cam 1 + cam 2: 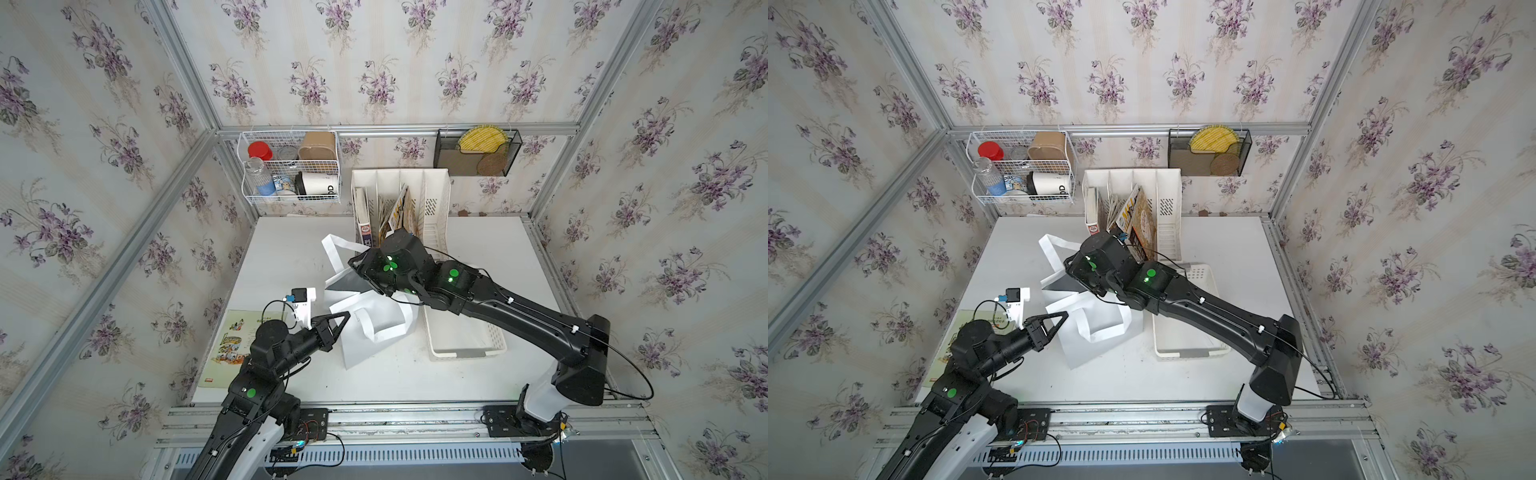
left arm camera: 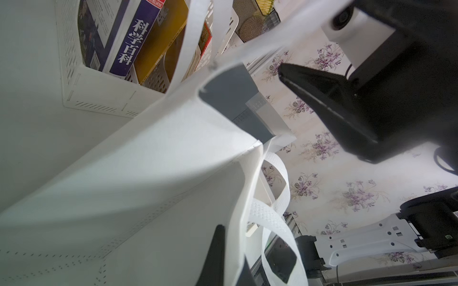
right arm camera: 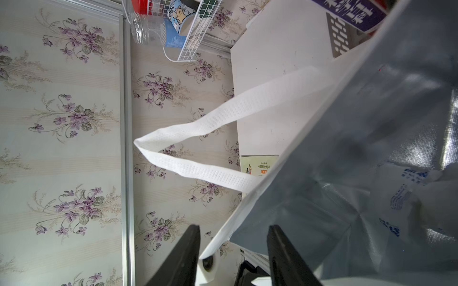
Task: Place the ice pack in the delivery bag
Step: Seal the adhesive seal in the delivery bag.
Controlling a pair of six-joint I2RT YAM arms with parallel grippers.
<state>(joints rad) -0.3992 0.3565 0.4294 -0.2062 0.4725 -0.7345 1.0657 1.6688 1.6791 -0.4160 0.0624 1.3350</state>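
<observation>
The ice pack (image 3: 406,195) lies inside the delivery bag (image 1: 361,345), on its foil lining, near the middle of the worktop (image 1: 291,266). The left tool (image 1: 345,316) is clamped on the bag's rim. The right tool (image 3: 233,226) stands open astride the rim. If it withdraws, it could snag the rim or a strap handle (image 3: 198,128) and topple the soft bag. In both top views the right arm (image 1: 498,307) hides the bag's mouth, and in the right wrist view the frame edge crops the pack.
</observation>
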